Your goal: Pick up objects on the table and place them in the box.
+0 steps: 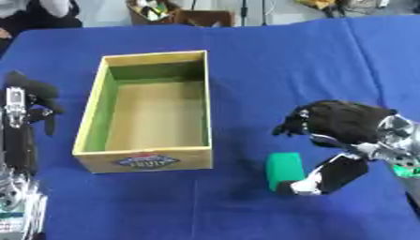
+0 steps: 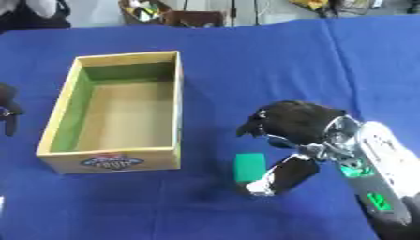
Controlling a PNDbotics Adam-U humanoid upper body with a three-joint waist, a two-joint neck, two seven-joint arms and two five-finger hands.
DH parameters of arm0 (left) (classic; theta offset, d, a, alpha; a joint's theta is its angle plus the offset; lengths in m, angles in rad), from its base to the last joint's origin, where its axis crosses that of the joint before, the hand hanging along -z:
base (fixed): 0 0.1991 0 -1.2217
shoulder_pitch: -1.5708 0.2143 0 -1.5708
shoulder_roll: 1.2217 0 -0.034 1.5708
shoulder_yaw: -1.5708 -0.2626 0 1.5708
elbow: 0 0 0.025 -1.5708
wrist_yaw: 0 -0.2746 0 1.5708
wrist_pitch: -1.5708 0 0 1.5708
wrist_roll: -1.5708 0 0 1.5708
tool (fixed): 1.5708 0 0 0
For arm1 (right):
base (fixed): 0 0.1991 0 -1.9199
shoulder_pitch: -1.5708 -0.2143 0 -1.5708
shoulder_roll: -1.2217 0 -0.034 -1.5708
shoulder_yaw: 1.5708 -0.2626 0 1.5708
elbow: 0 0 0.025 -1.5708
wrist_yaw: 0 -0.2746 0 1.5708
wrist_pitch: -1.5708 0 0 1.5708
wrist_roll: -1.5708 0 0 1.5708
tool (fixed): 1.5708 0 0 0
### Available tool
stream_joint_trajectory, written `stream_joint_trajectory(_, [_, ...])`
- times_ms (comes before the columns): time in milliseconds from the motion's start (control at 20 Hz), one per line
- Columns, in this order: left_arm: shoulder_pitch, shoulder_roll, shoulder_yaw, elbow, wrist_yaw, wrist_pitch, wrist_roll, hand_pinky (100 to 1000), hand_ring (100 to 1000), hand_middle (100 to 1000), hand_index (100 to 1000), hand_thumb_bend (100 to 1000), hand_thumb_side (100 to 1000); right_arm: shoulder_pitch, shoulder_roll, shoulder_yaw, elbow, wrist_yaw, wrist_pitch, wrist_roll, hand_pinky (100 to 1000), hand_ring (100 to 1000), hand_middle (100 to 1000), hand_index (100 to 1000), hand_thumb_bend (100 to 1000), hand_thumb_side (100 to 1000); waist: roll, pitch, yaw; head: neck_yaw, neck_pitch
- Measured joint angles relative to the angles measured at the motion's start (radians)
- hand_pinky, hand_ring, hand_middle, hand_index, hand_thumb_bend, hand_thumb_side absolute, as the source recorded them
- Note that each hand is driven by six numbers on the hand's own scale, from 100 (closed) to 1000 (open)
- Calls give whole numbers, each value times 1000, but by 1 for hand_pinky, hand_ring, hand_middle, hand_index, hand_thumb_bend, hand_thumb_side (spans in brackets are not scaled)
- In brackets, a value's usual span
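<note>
Right hand (image 2: pixel 291 136) by the green block (image 2: pixel 249 167) on the blue table (image 2: pixel 246 61).
Block lies at the hand's 8 o'clock, thumb touching its right side, curled fingers above it; whether they clamp it is unclear. Open box (image 1: pixel 147 157) sits at the block's 10 o'clock. Left hand (image 1: pixel 29 105), fingers hanging relaxed, shows mostly in the left eye view.

The green block's (image 1: pixel 285 170) lower right side is covered by the right hand's (image 1: pixel 341 126) thumb. At left centre, the left hand (image 2: pixel 6 112) is cut by the frame edge.
</note>
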Motion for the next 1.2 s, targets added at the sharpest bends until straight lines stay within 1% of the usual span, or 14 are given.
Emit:
stream_joint_trajectory(400, [0, 0, -5, 0, 0, -1, -4, 100, 363, 482, 463, 100, 887, 3, 15, 22, 65, 41, -10, -19, 802, 841, 644, 860, 477, 866, 2, 1, 2, -5, -3])
stream_joint_trajectory(450, [0, 0, -5, 0, 0, -1, -5, 100, 363, 482, 463, 100, 887, 4, 17, 25, 70, 43, -12, -20, 803, 841, 637, 856, 463, 845, 3, 1, 2, -5, -3])
stream_joint_trajectory(700, [0, 0, -5, 0, 0, 1, -8, 100, 363, 482, 463, 100, 887, 4, 18, 30, 77, 46, -19, -17, 804, 842, 625, 852, 429, 801, 4, 2, 1, -6, -3])
stream_joint_trajectory(900, [0, 0, -5, 0, 0, 1, -9, 100, 363, 482, 462, 100, 887, 6, 17, 30, 75, 44, -21, -15, 804, 839, 613, 818, 382, 767, 6, 2, -1, -6, -3])
stream_joint_trajectory(950, [0, 0, -5, 0, 0, 1, -9, 100, 363, 482, 462, 100, 888, 6, 17, 29, 71, 44, -21, -15, 802, 835, 597, 797, 328, 741, 6, 2, -2, -5, -3])
stream_joint_trajectory(1100, [0, -1, -5, 0, 0, 1, -9, 100, 363, 482, 462, 100, 888, 6, 16, 24, 63, 40, -20, -15, 798, 825, 555, 751, 236, 713, 6, 2, -2, -5, -4])
stream_joint_trajectory(1150, [0, -1, -5, 0, 0, 1, -9, 100, 363, 482, 462, 100, 888, 7, 16, 24, 62, 39, -19, -15, 793, 815, 520, 705, 145, 706, 6, 2, -2, -5, -7])
stream_joint_trajectory(1200, [0, -1, -5, 0, 0, 1, -9, 100, 363, 482, 462, 100, 888, 7, 16, 24, 60, 37, -18, -17, 789, 811, 503, 687, 112, 702, 6, 2, -2, -5, -8])
